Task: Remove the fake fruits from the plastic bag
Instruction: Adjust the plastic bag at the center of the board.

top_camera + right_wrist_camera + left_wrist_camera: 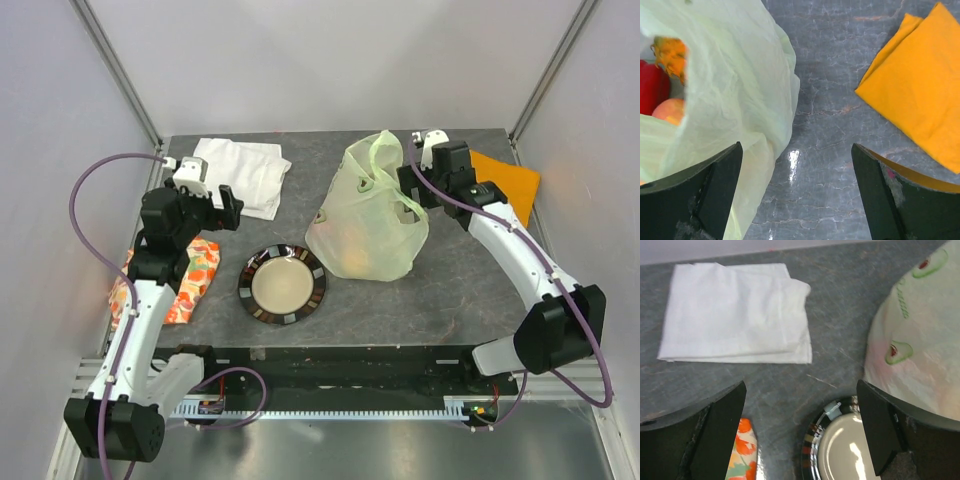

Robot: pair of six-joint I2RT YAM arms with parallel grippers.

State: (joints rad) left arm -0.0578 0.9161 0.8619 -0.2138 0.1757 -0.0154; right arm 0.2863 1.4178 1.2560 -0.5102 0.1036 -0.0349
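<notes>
The pale-green plastic bag [368, 212] stands bulging at the table's middle right, handles up. Fake fruits show faintly orange through its wall. In the right wrist view the bag [725, 85] fills the left, and through its mouth I see a red piece [651, 86], an orange-pink peach [670, 110] and an orange-brown piece [671, 52]. My right gripper [797, 187] is open and empty over bare table just right of the bag; it also shows in the top view [412, 190]. My left gripper [800, 432] is open and empty above bare table just beyond the plate, to its left; the bag [920, 345] lies to its right.
A round dark-rimmed plate [282, 284] sits left of the bag. A white folded cloth [244, 172] lies at the back left. An orange-floral cloth [190, 278] lies at the left edge under the left arm. A flat orange cloth [508, 180] lies at the back right.
</notes>
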